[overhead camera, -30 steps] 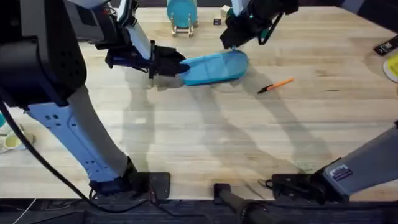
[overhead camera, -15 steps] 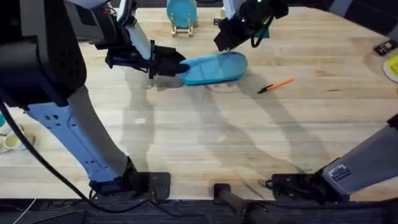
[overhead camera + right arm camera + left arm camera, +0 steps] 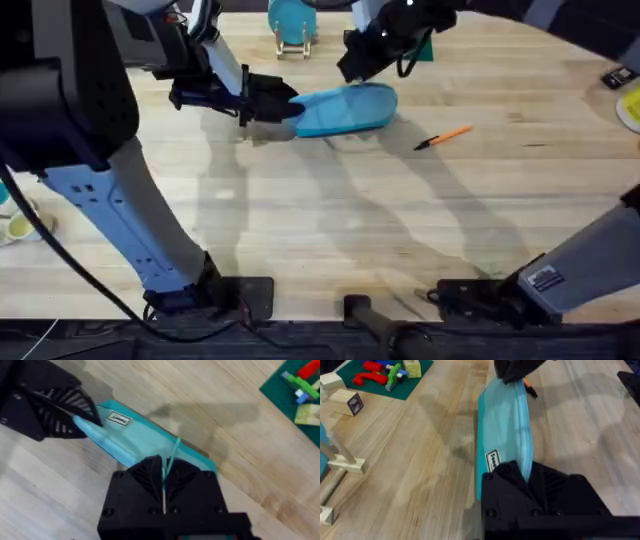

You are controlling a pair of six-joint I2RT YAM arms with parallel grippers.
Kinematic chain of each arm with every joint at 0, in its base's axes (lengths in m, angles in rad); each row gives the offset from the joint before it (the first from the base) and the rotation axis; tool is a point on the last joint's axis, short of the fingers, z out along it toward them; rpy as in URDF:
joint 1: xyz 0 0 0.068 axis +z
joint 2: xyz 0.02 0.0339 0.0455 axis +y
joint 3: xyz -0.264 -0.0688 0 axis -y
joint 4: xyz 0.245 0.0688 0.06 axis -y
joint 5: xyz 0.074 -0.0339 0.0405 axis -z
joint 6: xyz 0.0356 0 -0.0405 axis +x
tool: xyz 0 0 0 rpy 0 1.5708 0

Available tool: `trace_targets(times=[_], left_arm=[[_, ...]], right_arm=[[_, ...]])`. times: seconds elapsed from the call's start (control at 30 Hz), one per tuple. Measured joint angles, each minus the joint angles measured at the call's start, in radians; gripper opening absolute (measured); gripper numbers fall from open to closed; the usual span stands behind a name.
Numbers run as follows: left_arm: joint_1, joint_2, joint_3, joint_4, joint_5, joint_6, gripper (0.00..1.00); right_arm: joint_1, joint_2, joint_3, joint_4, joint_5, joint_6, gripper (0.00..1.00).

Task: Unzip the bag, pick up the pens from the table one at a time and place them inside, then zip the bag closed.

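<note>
The light blue bag [image 3: 345, 108] lies on the table [image 3: 330, 230] at the back middle. My left gripper [image 3: 272, 101] is shut on the bag's left end; the left wrist view shows the black fingers [image 3: 510, 480] clamped on the fabric [image 3: 502, 425]. My right gripper [image 3: 360, 58] hovers over the bag's far edge. It is shut on the teal zipper pull tab [image 3: 170, 457], which runs up between its fingers [image 3: 150, 480]. An orange pen [image 3: 443, 137] with a black tip lies on the wood to the right of the bag.
A teal disc on a wooden stand [image 3: 292, 22] stands behind the bag. A green mat with toy blocks [image 3: 385, 375] and a small wooden block [image 3: 347, 402] sit farther back. A yellow object [image 3: 632, 108] lies at the right edge.
My right gripper has slid leftward along the bag's top, holding the pull tab. The left gripper, the bag and the pen have stayed put.
</note>
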Motion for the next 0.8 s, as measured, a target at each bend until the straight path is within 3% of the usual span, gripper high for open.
trace_targets(times=[0.8], left_arm=[[0.003, 0.000, 0.000, 0.000, 0.000, 0.000, 0.042]], right_arm=[[0.083, 0.000, 0.000, 0.054, 0.001, 0.000, 0.032]])
